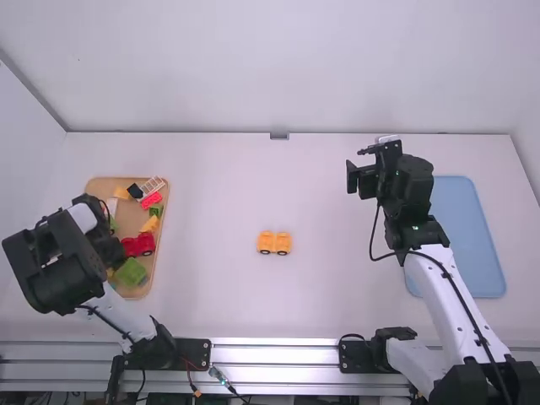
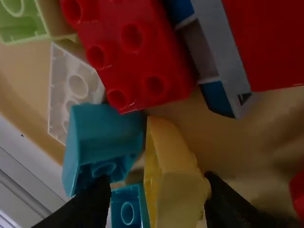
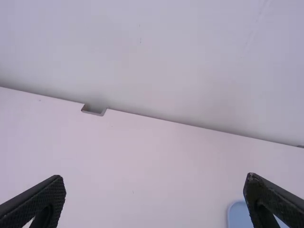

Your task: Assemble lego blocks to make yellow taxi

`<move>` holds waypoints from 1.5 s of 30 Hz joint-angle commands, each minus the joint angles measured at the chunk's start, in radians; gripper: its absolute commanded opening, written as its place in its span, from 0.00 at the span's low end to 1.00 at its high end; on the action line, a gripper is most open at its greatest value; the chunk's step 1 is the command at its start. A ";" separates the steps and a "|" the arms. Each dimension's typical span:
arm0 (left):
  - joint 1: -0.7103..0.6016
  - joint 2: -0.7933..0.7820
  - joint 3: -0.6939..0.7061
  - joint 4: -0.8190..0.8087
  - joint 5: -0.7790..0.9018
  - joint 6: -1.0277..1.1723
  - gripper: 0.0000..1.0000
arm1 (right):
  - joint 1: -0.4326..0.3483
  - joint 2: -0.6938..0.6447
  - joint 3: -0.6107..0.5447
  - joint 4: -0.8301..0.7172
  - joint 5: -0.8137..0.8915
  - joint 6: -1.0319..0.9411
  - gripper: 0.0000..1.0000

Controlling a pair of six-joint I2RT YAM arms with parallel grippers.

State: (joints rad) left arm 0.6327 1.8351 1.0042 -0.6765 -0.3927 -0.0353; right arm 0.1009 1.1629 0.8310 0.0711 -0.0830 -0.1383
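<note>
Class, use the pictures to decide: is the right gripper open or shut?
Open: the right gripper's two fingers stand wide apart in the right wrist view.

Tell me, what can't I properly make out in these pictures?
High view: part of the wooden tray, covered by the left arm.
High view: part of the blue tray, behind the right arm.
Left wrist view: one end of the yellow block, cut by the bottom edge.
</note>
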 commanded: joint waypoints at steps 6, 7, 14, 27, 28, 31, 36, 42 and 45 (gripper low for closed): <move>-0.004 -0.025 -0.048 0.058 -0.009 -0.001 0.55 | 0.005 0.008 0.038 0.003 0.001 0.003 0.99; -0.004 -0.025 -0.051 0.060 -0.009 -0.001 0.55 | 0.005 0.008 0.038 0.003 0.001 0.003 0.99; -0.004 -0.025 -0.055 0.056 0.038 0.005 0.48 | 0.015 0.008 0.038 0.003 0.001 0.003 0.99; -0.004 -0.025 -0.056 0.064 0.037 0.003 0.46 | 0.043 0.008 0.038 0.026 0.002 0.000 0.99; -0.004 -0.025 -0.056 0.064 0.037 0.003 0.47 | 0.043 0.008 0.038 0.026 0.001 -0.001 0.99; -0.004 -0.025 -0.056 0.066 0.041 0.003 0.47 | 0.044 0.008 0.038 0.026 0.001 -0.001 0.99; -0.003 -0.025 -0.056 0.077 0.098 0.033 0.47 | 0.044 0.008 0.038 0.025 0.002 0.000 0.99; -0.004 -0.025 -0.056 0.072 0.092 0.025 0.42 | 0.044 0.008 0.038 0.025 0.001 0.000 0.99; -0.004 -0.025 -0.067 0.095 0.093 0.032 0.43 | 0.044 0.008 0.038 0.025 0.002 0.000 0.99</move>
State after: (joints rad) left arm 0.6327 1.8156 0.9661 -0.5930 -0.3370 -0.0132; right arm 0.1448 1.1629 0.8310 0.0937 -0.0814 -0.1398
